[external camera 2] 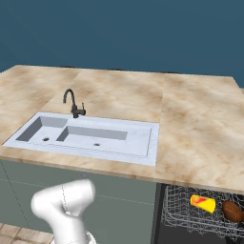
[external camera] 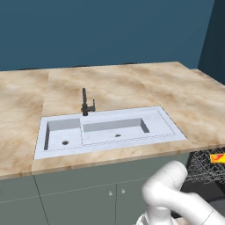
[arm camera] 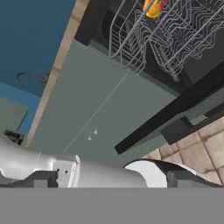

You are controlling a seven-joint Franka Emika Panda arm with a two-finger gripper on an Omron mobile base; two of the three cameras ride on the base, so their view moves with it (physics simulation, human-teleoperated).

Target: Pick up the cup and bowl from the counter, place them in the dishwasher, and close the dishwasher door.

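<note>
Cup and bowl were in the rack; the door was the step left.

In the left base view, the beige marble counter [external camera: 110, 81] held just the white double sink [external camera: 107, 129], and the small orange-yellow cup [external camera: 217, 158] lay in the dark wire rack [external camera: 204, 165]. In the right base view, the cup [external camera 2: 202, 203] lay beside a round brown bowl [external camera 2: 232, 211] in the dishwasher [external camera 2: 200, 214]. In the hand view, the flat dark grey door [arm camera: 175, 116] hung open. The gripper stood wide, holding nothing. Next it probably needed to push the door up.
</note>
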